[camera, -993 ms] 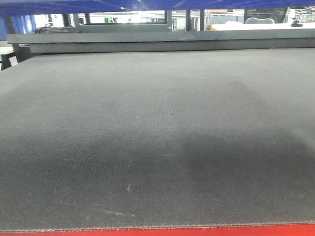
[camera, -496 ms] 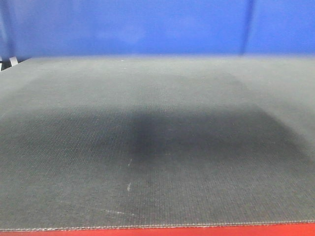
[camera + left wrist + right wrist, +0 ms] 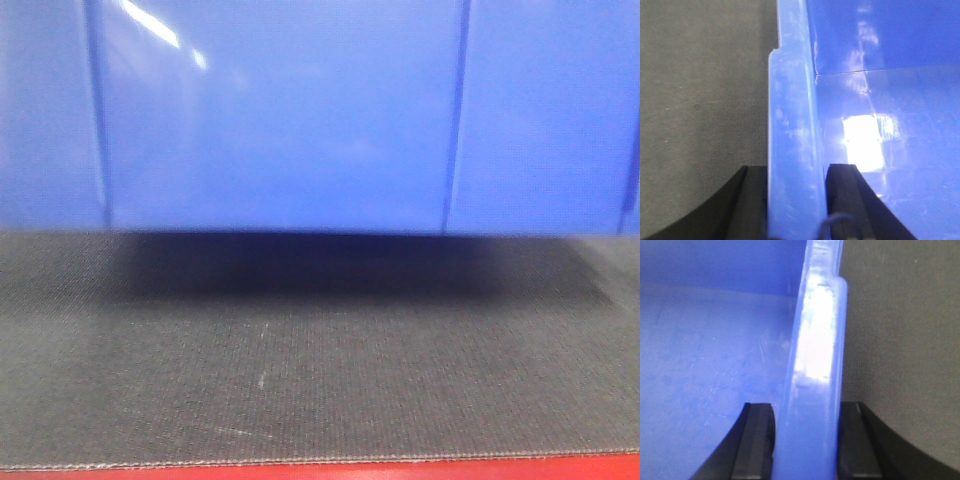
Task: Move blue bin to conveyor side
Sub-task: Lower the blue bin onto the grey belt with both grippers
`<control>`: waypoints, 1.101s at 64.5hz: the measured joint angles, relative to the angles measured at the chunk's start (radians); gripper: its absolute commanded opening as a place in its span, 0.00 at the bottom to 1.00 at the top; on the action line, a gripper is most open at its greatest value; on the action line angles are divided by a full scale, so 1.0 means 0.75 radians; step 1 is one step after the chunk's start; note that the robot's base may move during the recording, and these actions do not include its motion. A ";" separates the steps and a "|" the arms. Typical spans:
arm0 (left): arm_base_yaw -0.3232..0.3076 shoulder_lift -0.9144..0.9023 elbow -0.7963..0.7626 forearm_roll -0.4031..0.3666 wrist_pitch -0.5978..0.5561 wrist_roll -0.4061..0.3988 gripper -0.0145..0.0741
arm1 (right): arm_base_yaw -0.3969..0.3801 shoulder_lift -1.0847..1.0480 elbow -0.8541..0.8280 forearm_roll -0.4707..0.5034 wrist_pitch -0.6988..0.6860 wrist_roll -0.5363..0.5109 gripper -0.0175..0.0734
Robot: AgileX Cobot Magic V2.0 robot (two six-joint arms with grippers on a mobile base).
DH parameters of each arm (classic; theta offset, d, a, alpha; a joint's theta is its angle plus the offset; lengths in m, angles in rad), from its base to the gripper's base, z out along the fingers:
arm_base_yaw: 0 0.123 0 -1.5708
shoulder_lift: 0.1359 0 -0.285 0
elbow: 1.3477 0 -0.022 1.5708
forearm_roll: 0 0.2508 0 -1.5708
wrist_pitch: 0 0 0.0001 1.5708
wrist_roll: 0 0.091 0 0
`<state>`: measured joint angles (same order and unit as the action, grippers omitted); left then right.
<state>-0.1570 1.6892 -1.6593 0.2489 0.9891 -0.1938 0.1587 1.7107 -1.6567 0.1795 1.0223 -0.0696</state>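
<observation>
Blue bin (image 3: 300, 120) held over conveyor (image 3: 320, 370), shadow beneath suggests bottom just off belt. Left tool (image 3: 796, 200) clamped on left rim, right tool (image 3: 806, 440) clamped on opposite rim: two-sided grip likely keeps bin level. Red strip (image 3: 320, 472) along near edge.

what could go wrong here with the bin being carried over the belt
Each pincer, left and right, grips only the thick rolled rim of the large bright-blue plastic bin, so the smooth, glossy rim might slip out. The front view shows a shadow beneath the bin on the dark-grey woven conveyor belt, suggesting it hangs just above; uneven lowering could tilt it or catch an edge.
</observation>
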 measured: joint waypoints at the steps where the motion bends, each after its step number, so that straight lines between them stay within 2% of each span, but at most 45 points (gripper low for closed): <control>1: 0.000 0.008 0.000 0.000 -0.002 0.000 0.17 | 0.000 0.007 0.000 0.000 0.000 -0.003 0.12; 10: 0.000 0.070 0.000 0.002 -0.037 -0.002 0.25 | -0.002 0.046 0.000 -0.015 -0.037 -0.018 0.12; 15: 0.000 0.087 0.000 0.002 -0.044 -0.002 0.37 | -0.002 0.071 0.000 -0.015 -0.043 -0.029 0.19; 17: 0.000 0.091 0.000 0.002 -0.047 -0.002 0.44 | -0.003 0.077 0.000 -0.017 -0.046 -0.035 0.27; 18: 0.000 0.093 0.000 0.005 -0.047 -0.002 0.50 | -0.003 0.081 0.000 -0.017 -0.046 -0.042 0.35; 21: 0.000 0.093 0.000 0.005 -0.052 0.000 0.59 | -0.003 0.082 0.000 -0.011 -0.049 -0.051 0.50; 22: 0.000 0.093 0.000 0.005 -0.059 0.000 0.62 | -0.003 0.082 0.000 -0.005 -0.052 -0.055 0.58; 23: 0.000 0.093 -0.003 0.001 -0.068 0.003 0.65 | -0.003 0.082 0.000 0.001 -0.054 -0.055 0.61; 27: 0.000 0.086 -0.008 -0.001 -0.090 0.006 0.77 | 0.001 0.082 0.000 0.031 -0.079 -0.061 0.84; 32: -0.005 0.077 -0.012 -0.007 -0.092 0.008 0.86 | 0.008 0.074 -0.012 0.049 -0.104 -0.067 0.82; 49: -0.005 -0.004 -0.012 0.001 -0.001 0.011 0.85 | 0.008 0.000 -0.011 0.063 -0.100 -0.070 0.82; 54: -0.005 -0.082 -0.012 0.004 0.037 0.018 0.84 | 0.008 -0.070 -0.011 0.063 -0.094 -0.070 0.78; 58: -0.005 -0.161 -0.012 0.007 0.053 0.036 0.81 | 0.008 -0.142 -0.011 0.063 -0.094 -0.070 0.71; 61: -0.005 -0.229 -0.012 0.009 0.067 0.058 0.77 | 0.008 -0.193 -0.011 0.063 -0.091 -0.070 0.62; 67: -0.005 -0.373 0.001 0.012 0.078 0.069 0.64 | 0.008 -0.320 -0.011 0.063 -0.083 -0.070 0.39; 71: -0.005 -0.483 0.042 0.012 0.078 0.078 0.52 | 0.008 -0.401 0.008 0.063 -0.085 -0.073 0.24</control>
<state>-0.1611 1.3270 -1.6274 0.2580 1.0477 -0.1356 0.1650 1.4102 -1.6505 0.2266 0.9582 -0.1240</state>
